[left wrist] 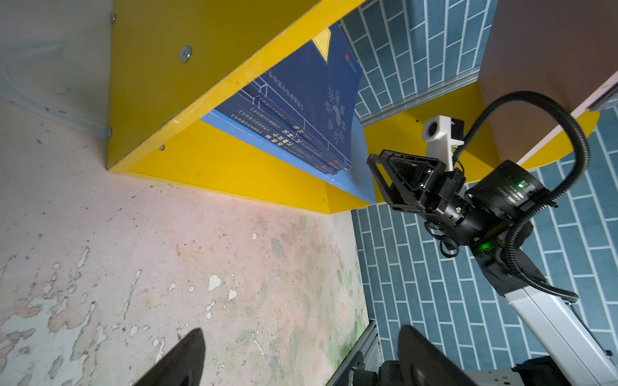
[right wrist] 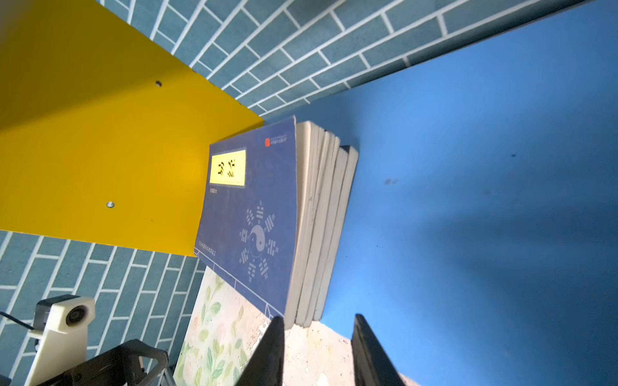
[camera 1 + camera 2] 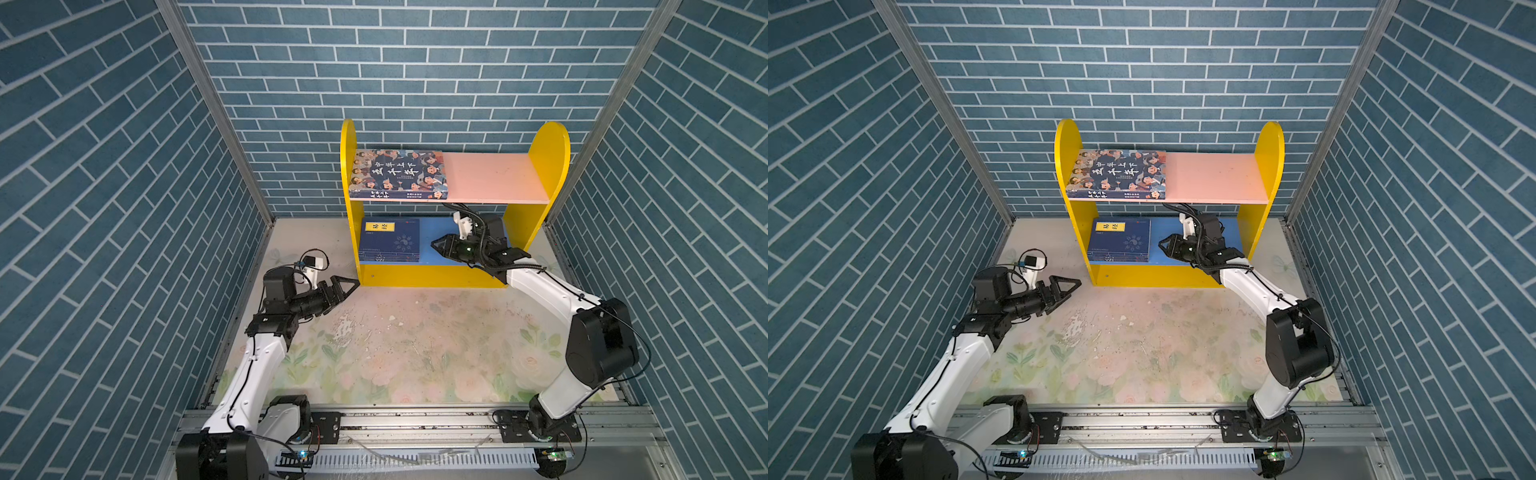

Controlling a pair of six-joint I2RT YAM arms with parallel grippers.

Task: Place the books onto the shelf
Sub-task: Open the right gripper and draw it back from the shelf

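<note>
Four navy books stacked on blue board of shelf, 9 o'clock of my right fingers, parted, empty; big book on pink board; my left fingers wide, empty; no books on bench; task looks done

A: Navy stack on shelf's lower board, countable in both top views?
B: No. Just top cover, plus thin edges too fine to separate. Rear of board lost under upper board.
A: From left wrist cam?
B: Partly blocked by shelf's side panel. Spine txt too small to read.
A: Cartoon book up top?
B: Small print on spine illegible.
A: Grippers?
B: Left gripper: tips only, rest cropped at pic edge. Right gripper: same in its own wrist cam only. Beside stack in both top views, too small to judge jaw gap.
</note>
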